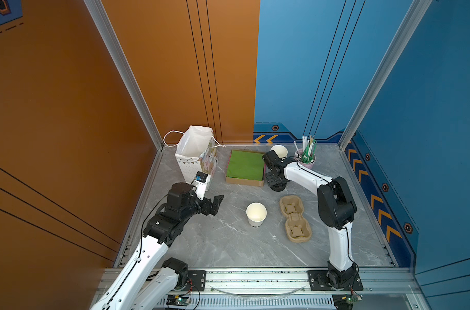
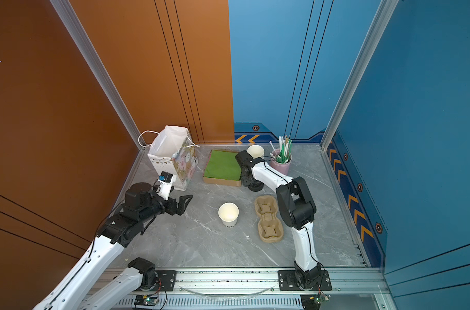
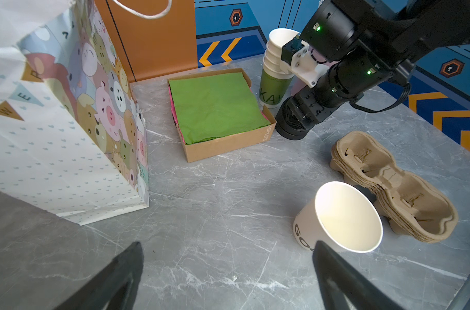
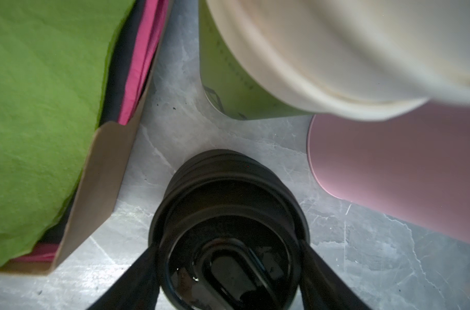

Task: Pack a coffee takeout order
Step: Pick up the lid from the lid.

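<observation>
A small white paper cup [image 1: 256, 214] [image 2: 228, 214] with dark lettering stands upright mid-table, empty. In the left wrist view the cup [image 3: 344, 217] sits just beyond one fingertip of my left gripper [image 3: 228, 244]. That gripper [image 1: 216, 204] hovers open to the cup's left, holding nothing. A stack of black lids [image 4: 228, 209] [image 3: 290, 128] stands between the napkin box and the pink tin. My right gripper [image 4: 228, 245] [image 1: 277, 185] reaches down over it, its fingers pressed against both sides of the top lid. Green napkins [image 1: 246, 165] [image 4: 40, 107] fill the cardboard box.
An open patterned paper bag [image 1: 196, 153] stands at the back left, close to my left arm. A stack of pulp carriers [image 1: 295, 218] lies right of the cup. Stacked cups [image 1: 279, 150] and a pink tin of straws [image 1: 306, 159] crowd my right wrist. The cardboard box [image 1: 244, 182] adjoins the lids.
</observation>
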Action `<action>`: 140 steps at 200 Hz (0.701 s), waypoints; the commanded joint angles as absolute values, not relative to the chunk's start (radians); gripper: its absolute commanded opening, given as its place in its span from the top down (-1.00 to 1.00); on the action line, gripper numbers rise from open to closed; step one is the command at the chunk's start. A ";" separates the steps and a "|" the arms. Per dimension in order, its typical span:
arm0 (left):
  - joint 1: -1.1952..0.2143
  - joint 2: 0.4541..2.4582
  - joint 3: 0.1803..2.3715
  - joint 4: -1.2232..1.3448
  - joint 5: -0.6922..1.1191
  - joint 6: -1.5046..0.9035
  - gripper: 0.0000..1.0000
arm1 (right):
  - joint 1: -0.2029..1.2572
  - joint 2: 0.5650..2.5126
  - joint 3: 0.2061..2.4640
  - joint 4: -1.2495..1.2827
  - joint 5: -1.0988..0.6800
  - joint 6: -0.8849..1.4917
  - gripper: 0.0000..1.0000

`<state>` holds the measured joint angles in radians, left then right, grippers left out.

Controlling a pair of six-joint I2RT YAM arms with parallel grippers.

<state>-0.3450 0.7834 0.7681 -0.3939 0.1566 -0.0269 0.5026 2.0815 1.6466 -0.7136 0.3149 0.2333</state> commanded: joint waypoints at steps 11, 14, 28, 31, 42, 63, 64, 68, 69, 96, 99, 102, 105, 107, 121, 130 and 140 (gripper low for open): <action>-0.336 0.773 0.753 -0.408 0.146 -0.041 -0.97 | 0.494 2.083 1.654 -0.724 0.308 0.228 -0.47; -0.335 0.774 0.752 -0.408 0.146 -0.040 -0.97 | 0.493 2.081 1.654 -0.723 0.308 0.229 -0.47; -0.335 0.773 0.752 -0.408 0.147 -0.041 -0.97 | 0.492 2.080 1.654 -0.724 0.307 0.229 -0.46; -0.334 0.773 0.752 -0.408 0.148 -0.041 -0.97 | 0.492 2.081 1.652 -0.724 0.308 0.229 -0.46; -0.334 0.773 0.753 -0.408 0.148 -0.041 -0.97 | 0.492 2.042 1.654 -0.724 0.307 0.230 -0.45; -0.334 0.773 0.752 -0.408 0.148 -0.041 -0.97 | 0.492 2.021 1.653 -0.724 0.310 0.230 -0.45; -0.334 0.773 0.752 -0.408 0.148 -0.040 -0.97 | 0.492 2.021 1.655 -0.724 0.309 0.230 -0.45; -0.334 0.773 0.752 -0.408 0.147 -0.040 -0.97 | 0.492 2.017 1.654 -0.723 0.309 0.231 -0.45; -0.334 0.773 0.752 -0.407 0.147 -0.040 -0.97 | 0.492 2.015 1.654 -0.724 0.310 0.230 -0.45; -0.333 0.774 0.752 -0.408 0.151 -0.041 -0.97 | 0.492 1.989 1.649 -0.724 0.315 0.230 -0.45; -0.333 0.773 0.752 -0.408 0.152 -0.041 -0.97 | 0.492 1.986 1.649 -0.724 0.316 0.230 -0.44; -0.333 0.774 0.752 -0.408 0.150 -0.041 -0.97 | 0.492 1.984 1.648 -0.724 0.316 0.229 -0.44; -0.333 0.775 0.752 -0.408 0.151 -0.042 -0.97 | 0.492 1.982 1.647 -0.724 0.317 0.229 -0.45; -0.333 0.775 0.752 -0.408 0.151 -0.042 -0.97 | 0.492 1.981 1.647 -0.723 0.316 0.229 -0.44; -0.331 0.775 0.754 -0.408 0.152 -0.043 -0.97 | 0.491 1.972 1.646 -0.725 0.321 0.229 -0.45; -0.331 0.775 0.752 -0.408 0.153 -0.041 -0.97 | 0.490 1.968 1.645 -0.726 0.321 0.229 -0.45; -0.331 0.775 0.754 -0.409 0.153 -0.041 -0.97 | 0.489 1.964 1.644 -0.726 0.318 0.230 -0.46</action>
<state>-0.3401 0.7834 0.7681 -0.3939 0.1570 -0.0269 0.4961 2.0037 1.6463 -0.7139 0.3119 0.2333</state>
